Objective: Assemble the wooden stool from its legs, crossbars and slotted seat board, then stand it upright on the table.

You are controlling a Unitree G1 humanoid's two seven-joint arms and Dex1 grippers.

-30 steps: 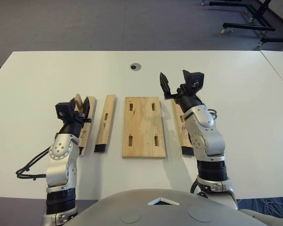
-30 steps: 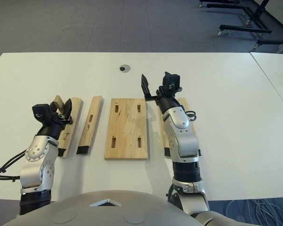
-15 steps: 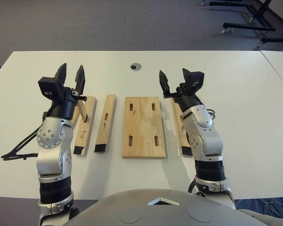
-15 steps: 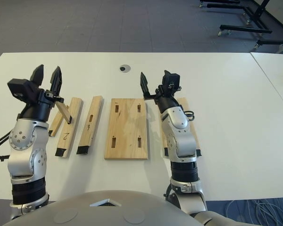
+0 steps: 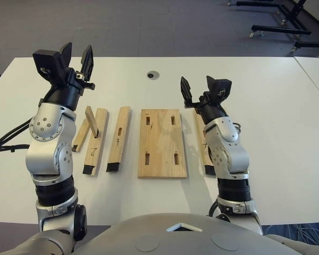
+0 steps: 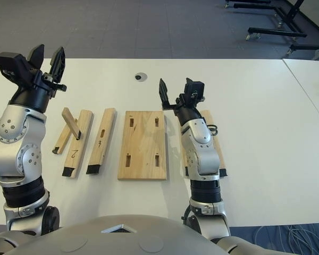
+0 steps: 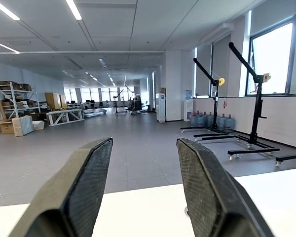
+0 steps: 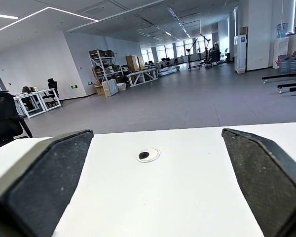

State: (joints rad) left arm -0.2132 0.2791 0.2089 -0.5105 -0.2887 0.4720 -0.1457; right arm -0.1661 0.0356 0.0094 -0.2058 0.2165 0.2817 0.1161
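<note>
The slotted seat board (image 5: 161, 142) lies flat mid-table. To its left lie two legs (image 5: 119, 138) (image 5: 98, 146), the outer one marked with a number. One short crossbar stands upright in that outer leg, and another lies beside it. More legs (image 6: 217, 149) lie right of the board, partly hidden under my right arm. My left gripper (image 5: 77, 51) is raised high over the table's far left, open and holding nothing, its fingers (image 7: 74, 197) apart. My right gripper (image 5: 195, 84) hovers open above the board's far right corner, pads (image 8: 44, 182) wide apart.
A round cable hole (image 5: 152, 75) sits in the white table (image 5: 276, 106) beyond the board. A second table edge shows at the far right. Wheeled black stands (image 5: 279, 29) rest on the floor behind.
My left gripper rose from the crossbars by the outer leg, up and toward the far side, open. One crossbar now stands upright in the numbered leg. The right arm barely moved.
</note>
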